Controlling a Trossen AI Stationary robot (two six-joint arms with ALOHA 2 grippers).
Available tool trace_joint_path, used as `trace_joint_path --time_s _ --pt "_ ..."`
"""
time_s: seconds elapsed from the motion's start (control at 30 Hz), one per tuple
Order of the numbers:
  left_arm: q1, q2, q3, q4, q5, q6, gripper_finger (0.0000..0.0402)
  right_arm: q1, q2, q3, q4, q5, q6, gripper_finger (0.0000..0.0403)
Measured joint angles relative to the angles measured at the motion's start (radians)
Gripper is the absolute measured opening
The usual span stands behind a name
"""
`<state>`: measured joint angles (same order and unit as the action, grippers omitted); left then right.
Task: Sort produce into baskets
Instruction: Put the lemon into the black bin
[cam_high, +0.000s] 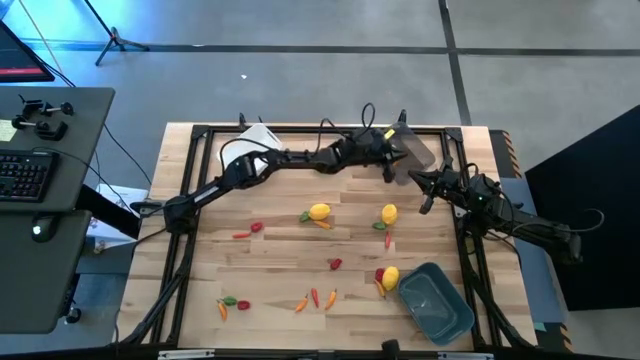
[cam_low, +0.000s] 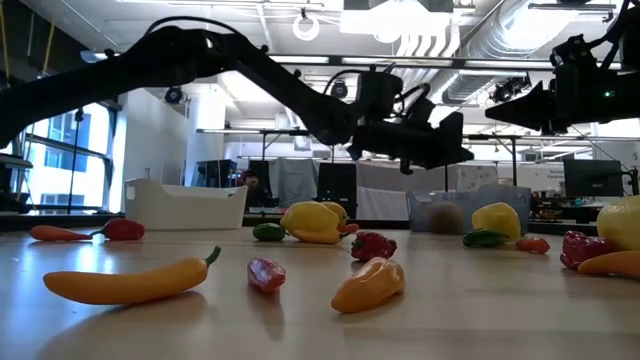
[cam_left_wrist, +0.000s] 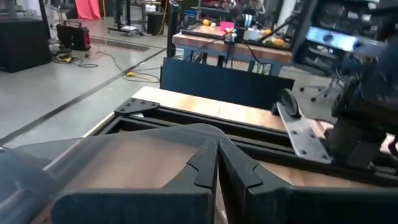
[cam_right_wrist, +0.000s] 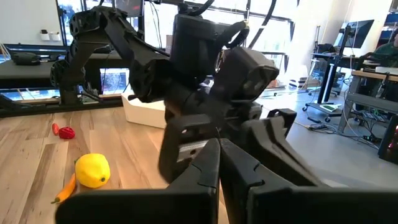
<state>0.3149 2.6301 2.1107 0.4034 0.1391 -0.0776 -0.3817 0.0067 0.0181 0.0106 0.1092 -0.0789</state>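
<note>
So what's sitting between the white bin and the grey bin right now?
No produce. The high view shows only bare table between the white bin and grey bin, with the left arm stretched above it.

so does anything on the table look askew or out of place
Two bins sit crooked to the table's edges: the blue bin at the near right corner, and the grey bin at the far edge, by the shut left claw. Nothing looks spilled or damaged.

Robotics lab: exposed ceiling ducts (cam_low: 520, 40), workbenches (cam_left_wrist: 249, 46), concrete floor (cam_high: 300, 80).
</note>
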Motion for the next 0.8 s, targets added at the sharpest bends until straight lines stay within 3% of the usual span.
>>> trace_joint_path --time_s 0.43,0.6,0.8 --pt "-0.014 -0.002 -0.023 0.061 -0.019 0.016 0.0 0.0 0.0 0.0 0.0 0.0 0.0 0.0" --pt "-0.015 -0.039 -0.149 0.215 -0.024 0.005 0.0 0.0 0.0 0.0 0.0 0.0 0.0 0.0" --pt "-0.026 -0.191 -0.353 0.308 -0.047 0.07 0.0 0.0 0.0 0.0 0.0 0.0 0.0 0.0"
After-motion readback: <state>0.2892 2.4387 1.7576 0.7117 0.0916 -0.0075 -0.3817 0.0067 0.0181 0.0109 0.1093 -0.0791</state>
